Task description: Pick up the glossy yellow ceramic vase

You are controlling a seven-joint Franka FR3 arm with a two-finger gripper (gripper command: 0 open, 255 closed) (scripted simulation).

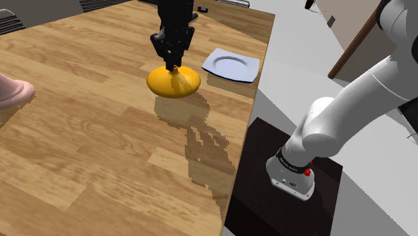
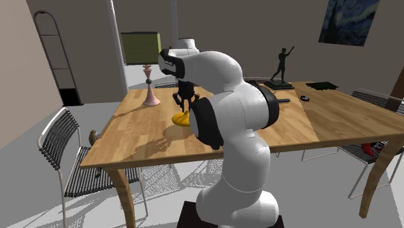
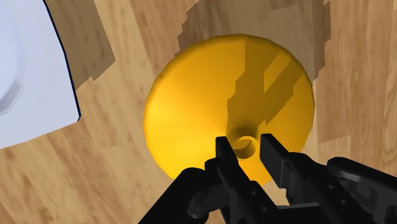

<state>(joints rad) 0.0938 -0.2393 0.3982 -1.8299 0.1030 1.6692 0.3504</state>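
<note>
Scene, largest item first. A wooden table (image 1: 80,147) carries everything. The white arm (image 1: 348,100) is reached over it from the stand.

A pale square plate (image 1: 231,66) lies near the vase, apart from it, on the side toward the table's edge.

The yellow vase (image 1: 174,82) is seated on the table: a squat, wide body tapering to a narrow neck (image 3: 244,135). No gap is seen under it in the shoulder view, so it is judged not yet lifted.

The end effector (image 3: 247,145) is poised directly above the vase. Its fingers (image 3: 224,153) are parted, one on each side of the neck and very close to it. A firm clasp is not evident, so the end effector is recorded as open.

Risks noted:
- The neck is thin and the surface looks smooth. If it is closed on too near the lip, slip is likely on lifting.
- The body is much wider than the neck. Swing or tilt under the grip is expected if the hold is shallow.
- If one finger meets the neck first, the vase may be pushed sideways toward the plate.
- If the descent is taken further, the fingertips may be jammed against the sloping shoulder.
</note>
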